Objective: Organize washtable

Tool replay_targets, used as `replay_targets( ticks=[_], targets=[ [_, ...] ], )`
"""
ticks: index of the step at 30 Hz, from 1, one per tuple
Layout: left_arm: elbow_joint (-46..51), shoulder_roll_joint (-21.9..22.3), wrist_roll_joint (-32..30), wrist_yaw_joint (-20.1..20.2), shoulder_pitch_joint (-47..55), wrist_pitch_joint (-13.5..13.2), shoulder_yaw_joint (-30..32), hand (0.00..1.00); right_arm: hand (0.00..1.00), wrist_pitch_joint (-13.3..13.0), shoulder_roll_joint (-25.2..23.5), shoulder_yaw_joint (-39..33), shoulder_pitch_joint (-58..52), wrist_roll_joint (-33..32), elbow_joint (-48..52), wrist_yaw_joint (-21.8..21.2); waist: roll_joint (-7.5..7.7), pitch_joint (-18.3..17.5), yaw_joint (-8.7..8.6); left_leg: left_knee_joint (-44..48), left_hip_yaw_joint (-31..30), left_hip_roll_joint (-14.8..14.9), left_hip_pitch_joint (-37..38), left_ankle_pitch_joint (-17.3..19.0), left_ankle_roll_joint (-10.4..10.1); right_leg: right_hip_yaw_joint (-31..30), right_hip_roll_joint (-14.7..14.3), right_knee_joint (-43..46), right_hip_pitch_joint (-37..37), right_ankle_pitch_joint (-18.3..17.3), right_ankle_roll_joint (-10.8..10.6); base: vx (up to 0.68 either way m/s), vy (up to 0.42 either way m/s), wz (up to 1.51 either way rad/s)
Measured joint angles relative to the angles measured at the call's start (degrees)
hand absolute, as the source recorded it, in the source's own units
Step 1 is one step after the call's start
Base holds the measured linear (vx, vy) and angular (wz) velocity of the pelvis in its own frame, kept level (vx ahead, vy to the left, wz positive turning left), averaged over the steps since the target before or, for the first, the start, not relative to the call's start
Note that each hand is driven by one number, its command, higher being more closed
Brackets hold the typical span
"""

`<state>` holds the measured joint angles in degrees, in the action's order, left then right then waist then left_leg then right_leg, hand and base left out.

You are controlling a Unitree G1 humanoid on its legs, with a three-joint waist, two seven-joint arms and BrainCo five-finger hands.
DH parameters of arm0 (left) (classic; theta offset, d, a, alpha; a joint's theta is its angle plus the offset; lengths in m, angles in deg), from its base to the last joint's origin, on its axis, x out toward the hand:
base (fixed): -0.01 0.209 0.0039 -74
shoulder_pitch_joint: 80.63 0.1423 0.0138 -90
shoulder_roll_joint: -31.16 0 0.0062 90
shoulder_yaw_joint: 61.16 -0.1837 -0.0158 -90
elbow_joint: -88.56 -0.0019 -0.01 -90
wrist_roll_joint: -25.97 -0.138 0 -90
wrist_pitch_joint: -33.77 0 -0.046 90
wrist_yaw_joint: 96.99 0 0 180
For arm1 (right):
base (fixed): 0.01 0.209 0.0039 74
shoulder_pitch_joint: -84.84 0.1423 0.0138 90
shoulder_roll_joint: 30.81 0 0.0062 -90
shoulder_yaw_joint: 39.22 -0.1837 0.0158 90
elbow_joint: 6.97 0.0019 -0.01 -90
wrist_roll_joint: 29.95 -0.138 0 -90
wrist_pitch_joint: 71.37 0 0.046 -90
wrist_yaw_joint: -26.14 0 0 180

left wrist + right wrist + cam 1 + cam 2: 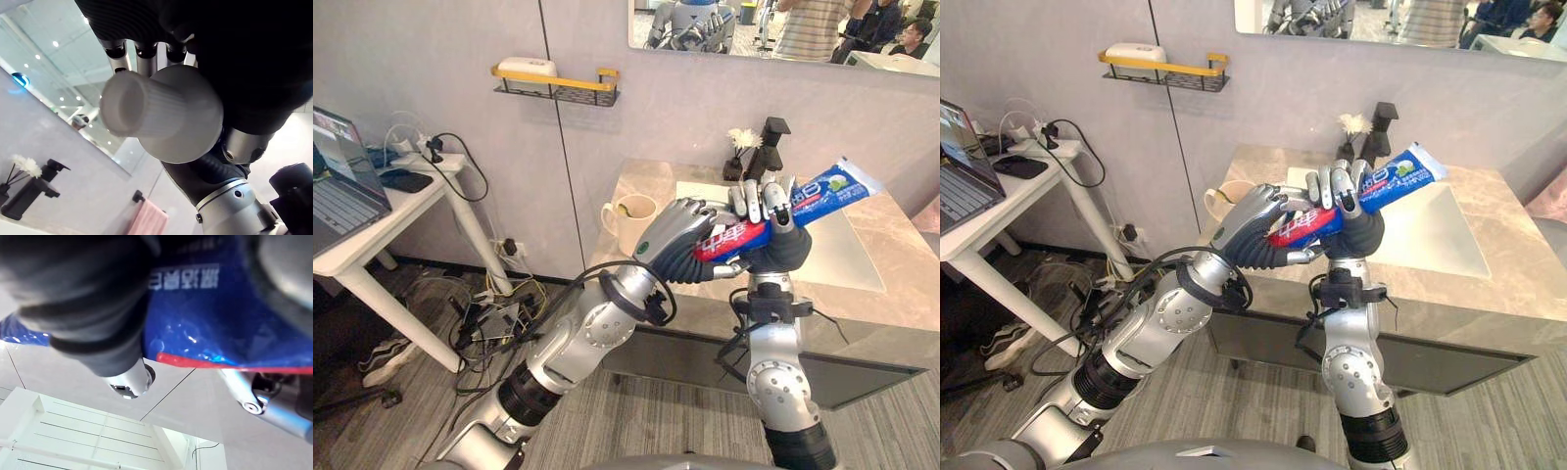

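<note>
White cap [161, 117], seen from the left wrist, ends the toothpaste tube [827, 188] that left hand [675, 240] and right hand [781, 247] curl round.

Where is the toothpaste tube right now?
In the eye views the toothpaste tube is held aloft, left hand at its cap end, right hand mid-tube, above the washtable, right of the cup.

- We see a toothpaste tube [803, 201] that is blue with white lettering, turning red toward its ribbed white cap [161, 117].
- Left of it, the mug [628, 223] is cream.
- The countertop [901, 264] is beige with pale marbling.
- The far-left wall shelf [556, 90] is black wire with a yellow rail.
- We note a black vase [732, 169] holding white flowers [744, 138].
- The towel [146, 220] is pink.
</note>
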<state>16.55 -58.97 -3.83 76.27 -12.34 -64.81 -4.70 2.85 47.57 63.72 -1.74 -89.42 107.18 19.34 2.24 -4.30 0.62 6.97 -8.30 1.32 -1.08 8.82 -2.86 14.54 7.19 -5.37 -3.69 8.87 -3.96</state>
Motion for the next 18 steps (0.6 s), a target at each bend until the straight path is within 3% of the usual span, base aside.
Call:
replay_targets(
  ticks=[4, 10, 14, 18],
  targets=[
    [0.3, -0.02, -0.53, -0.01, 1.7, -0.14, 0.83, 0.0, 1.0, 0.29, -0.01, -0.11, -0.69, 0.5, -0.17, 0.0, -0.29, -0.19, -0.05, -0.11, -0.15, -0.01, 0.16, -0.01, 0.01, 0.19, -0.03, 0.03, 0.21, -0.02, 0.02, 0.0, -0.001, 0.01],
    [12.54, -0.07, -0.48, -6.73, 3.13, -1.33, 14.25, 0.0, 1.0, 1.49, 0.08, -4.18, -5.59, 0.49, -5.89, 1.7, -0.67, -0.45, 0.53, -0.41, -0.69, -0.05, 0.47, -0.07, 0.01, 0.63, 0.0, 0.04, 0.67, -0.15, 0.12, 0.01, -0.001, 0.05],
    [14.8, -0.32, -0.58, -7.74, 6.89, -2.23, 16.23, 0.0, 1.0, 1.43, 0.05, -5.37, -5.49, 0.57, -5.62, 1.79, -0.65, -0.5, 0.57, -0.73, -1.09, -0.05, 0.59, -0.32, -0.01, 0.82, 0.0, 0.04, 0.86, -0.16, 0.12, 0.0, -0.003, 0.05],
    [17.85, -0.55, -0.88, -8.57, 13.67, -2.29, 22.44, 0.0, 1.0, 1.38, 0.05, -7.78, -5.49, 1.66, -5.46, 1.8, -0.68, -0.5, 0.92, -1.04, -1.31, -0.03, 0.59, -0.5, -0.01, 0.87, -0.01, 0.03, 0.87, -0.17, 0.13, -0.01, -0.002, 0.02]
  ],
)
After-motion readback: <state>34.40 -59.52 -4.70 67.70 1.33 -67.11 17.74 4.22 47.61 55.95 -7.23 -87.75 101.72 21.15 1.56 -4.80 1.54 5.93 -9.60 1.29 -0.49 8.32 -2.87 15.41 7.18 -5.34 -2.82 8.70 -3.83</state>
